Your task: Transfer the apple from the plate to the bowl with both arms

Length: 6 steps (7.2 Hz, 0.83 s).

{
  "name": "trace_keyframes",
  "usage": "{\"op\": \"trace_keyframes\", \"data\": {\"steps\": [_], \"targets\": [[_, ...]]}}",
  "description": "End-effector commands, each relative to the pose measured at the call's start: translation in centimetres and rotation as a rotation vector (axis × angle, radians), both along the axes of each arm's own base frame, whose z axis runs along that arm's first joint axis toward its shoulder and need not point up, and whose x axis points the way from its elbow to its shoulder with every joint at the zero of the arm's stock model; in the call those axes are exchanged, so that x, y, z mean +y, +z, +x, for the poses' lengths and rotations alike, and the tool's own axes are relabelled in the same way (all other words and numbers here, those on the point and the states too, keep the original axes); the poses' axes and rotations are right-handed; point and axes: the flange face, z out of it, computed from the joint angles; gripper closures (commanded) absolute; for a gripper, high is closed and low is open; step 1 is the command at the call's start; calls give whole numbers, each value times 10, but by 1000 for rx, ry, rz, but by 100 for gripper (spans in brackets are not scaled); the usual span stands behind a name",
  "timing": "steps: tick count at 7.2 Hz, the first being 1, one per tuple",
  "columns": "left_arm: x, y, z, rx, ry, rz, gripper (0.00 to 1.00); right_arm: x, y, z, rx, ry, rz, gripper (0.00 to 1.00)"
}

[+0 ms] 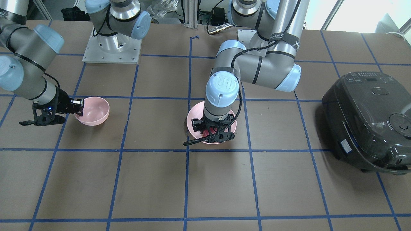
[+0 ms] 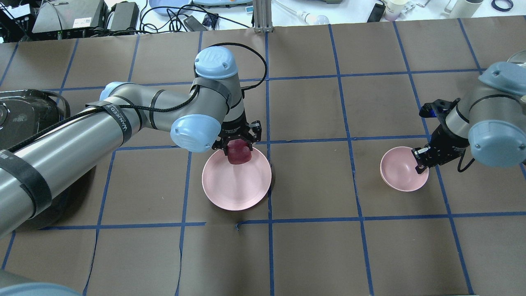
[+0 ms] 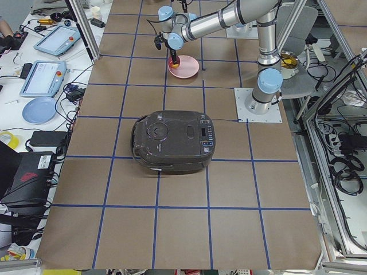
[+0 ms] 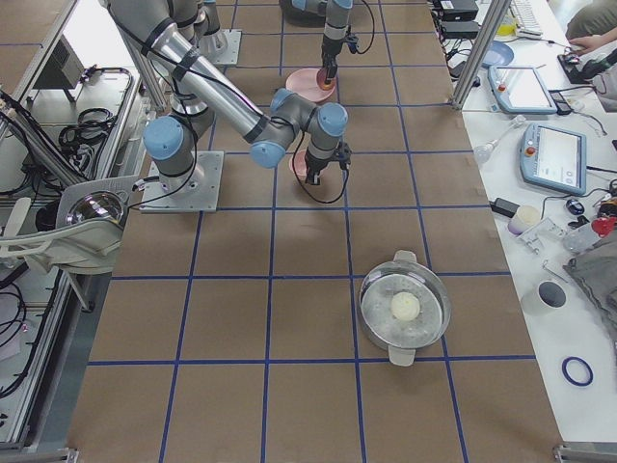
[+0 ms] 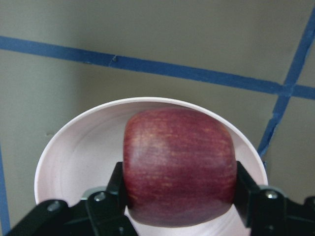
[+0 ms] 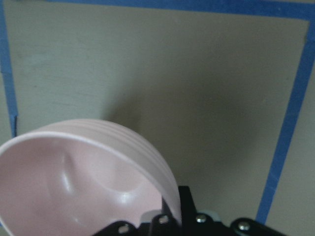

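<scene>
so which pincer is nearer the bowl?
Right. The right pincer is at the bowl, gripping its rim. The left pincer is far off over the plate, shut on the apple.

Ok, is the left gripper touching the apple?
Touching. The left wrist view shows the left gripper with its fingers pressed against both sides of the apple.

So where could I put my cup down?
Bare squares lie between the plate and the bowl, and along the edge facing the robot. Crowded: the left hand on the apple, the right hand gripping the bowl's rim.
</scene>
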Motion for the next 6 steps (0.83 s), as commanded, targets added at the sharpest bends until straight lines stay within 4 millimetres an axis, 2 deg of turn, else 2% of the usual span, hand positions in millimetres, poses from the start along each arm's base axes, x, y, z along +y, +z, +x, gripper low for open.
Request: {"op": "trace_keyframes", "data": {"steps": [1, 2, 3, 4, 5, 6], "targets": [[-11, 61, -7, 4, -15, -11, 100, -15, 16, 65, -65, -76, -15, 100], [-15, 89, -10, 7, -43, 0, 100, -15, 13, 110, -79, -118, 9, 100], [-15, 94, -17, 17, -70, -6, 100, -14, 5, 158, -65, -116, 2, 100], [-5, 94, -42, 13, -123, -30, 100, -11, -2, 195, -51, -127, 1, 100], [7, 104, -60, 22, -157, -61, 100, -10, -13, 211, -45, -121, 5, 100], [7, 102, -62, 22, -150, -59, 100, -10, -26, 216, -43, -114, 31, 100]]}}
